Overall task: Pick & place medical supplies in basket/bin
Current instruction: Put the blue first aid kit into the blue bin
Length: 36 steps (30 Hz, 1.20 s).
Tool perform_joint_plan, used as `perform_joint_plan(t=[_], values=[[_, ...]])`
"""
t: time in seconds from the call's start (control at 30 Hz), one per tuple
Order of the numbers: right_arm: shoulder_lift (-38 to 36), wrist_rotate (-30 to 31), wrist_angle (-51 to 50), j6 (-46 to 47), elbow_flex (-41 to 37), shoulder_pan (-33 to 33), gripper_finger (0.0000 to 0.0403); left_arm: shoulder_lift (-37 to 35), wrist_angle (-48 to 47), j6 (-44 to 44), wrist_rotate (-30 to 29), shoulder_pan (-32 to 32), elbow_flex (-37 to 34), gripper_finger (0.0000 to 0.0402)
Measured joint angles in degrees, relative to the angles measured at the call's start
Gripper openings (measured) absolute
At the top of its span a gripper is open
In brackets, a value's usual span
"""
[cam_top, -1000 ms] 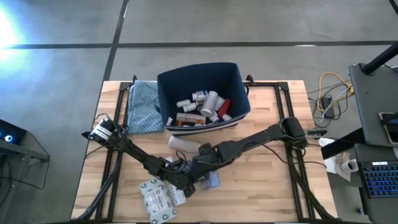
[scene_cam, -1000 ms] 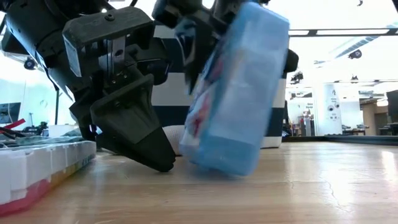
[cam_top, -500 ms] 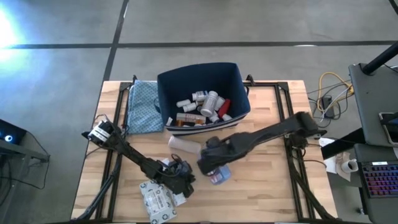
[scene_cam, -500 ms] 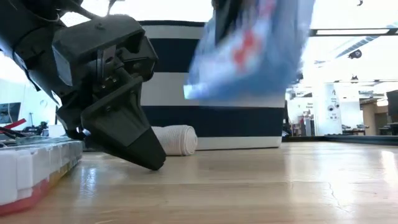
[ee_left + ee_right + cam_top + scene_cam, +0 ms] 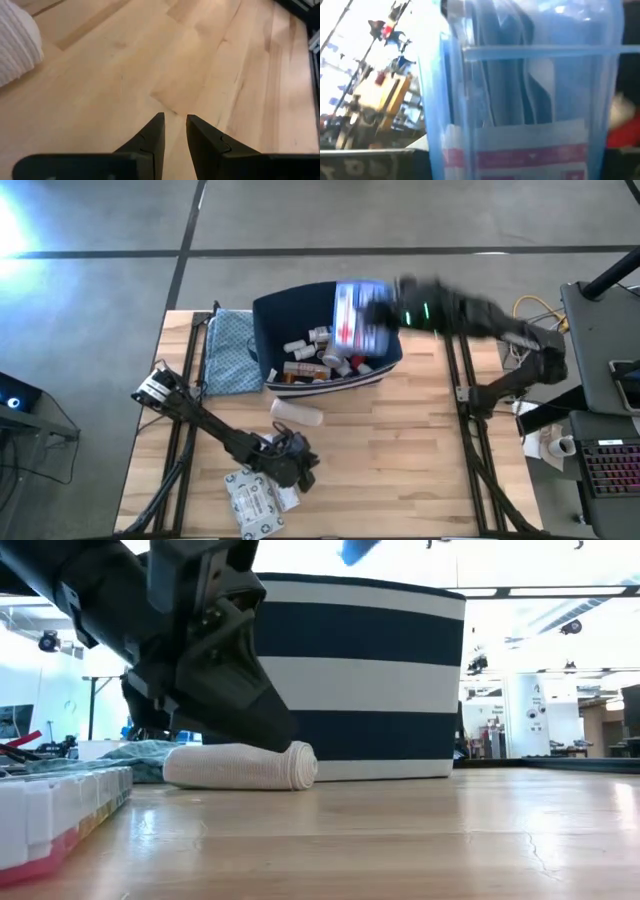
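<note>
We are holding the first-aid box (image 5: 358,317) clamped in the right gripper (image 5: 392,308) above the bin (image 5: 270,330) at twelve o'clock, ready for dropping; left gripper (image 5: 300,470), fingers clenched empty, is waiting at six.

Lighting and picture quality: bright, even light; motion blur on the moving arm and its load.

In the high view, strong glare burns out the grey floor at the upper left edge; the pale wooden table (image 5: 400,450) is evenly lit with soft, faint shadows. The right arm and the blue-white translucent first-aid box (image 5: 358,315) are smeared by motion blur. In the low view, the bright room behind overexposes the background, leaving the near dark left arm in silhouette; the white ribbed roll (image 5: 240,766) is sharp, the table's front edge soft. In the right wrist view, the box fills the frame, blurred, with washed-out light behind.
</note>
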Motion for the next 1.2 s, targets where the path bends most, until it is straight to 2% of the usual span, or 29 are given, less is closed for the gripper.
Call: perform_joint_plan(t=[0.1,0.17,0.27,0.37,0.43,0.6,0.7,0.9,1.0,1.13,1.2], values=[[2.86,-17.97,4.92,-5.14,-0.62,-15.28,0.0147,0.00,-0.13,-0.06,0.01,0.48,0.00,0.0061],[7.45,-28.51,8.26,-7.32,-1.07,-22.45,0.0148,0.00,0.06,-0.40,-0.02,1.01,0.00,0.0061],[16.06,-38.65,11.61,-10.02,-1.23,-27.44,0.0154,0.00,0.11,-3.07,-0.02,1.80,0.00,0.0061],[23.53,-49.21,12.52,-12.16,-0.54,-28.18,0.0162,0.00,0.18,-9.04,-1.10,2.47,0.02,0.0061],[26.75,-51.12,12.41,-14.71,-0.33,-28.01,0.0169,0.06,0.06,-11.38,-2.44,2.71,0.04,0.0061],[32.52,-51.37,9.94,-20.97,-0.26,-28.22,0.0206,0.06,-2.40,-20.69,-8.23,2.91,0.07,0.0061],[35.56,-51.39,9.71,-26.14,-0.25,-27.71,0.0237,0.07,-3.80,-21.33,-8.51,3.30,0.07,0.0061],[41.64,-55.17,8.59,-22.19,-0.09,-26.53,0.0287,0.08,-4.20,-21.38,-8.51,3.62,0.29,0.0061],[41.41,-59.36,8.14,-23.14,-0.13,-26.70,0.0297,0.08,-4.21,-21.36,-8.44,3.48,1.04,0.0061],[36.94,-57.86,4.82,-25.46,1.23,-26.06,0.0305,0.08,-4.74,-20.61,-8.36,3.26,2.29,0.0062],[33.16,-54.26,0.37,-28.31,3.44,-25.62,0.0307,0.08,-5.85,-20.53,-8.25,3.24,2.70,0.0062]])
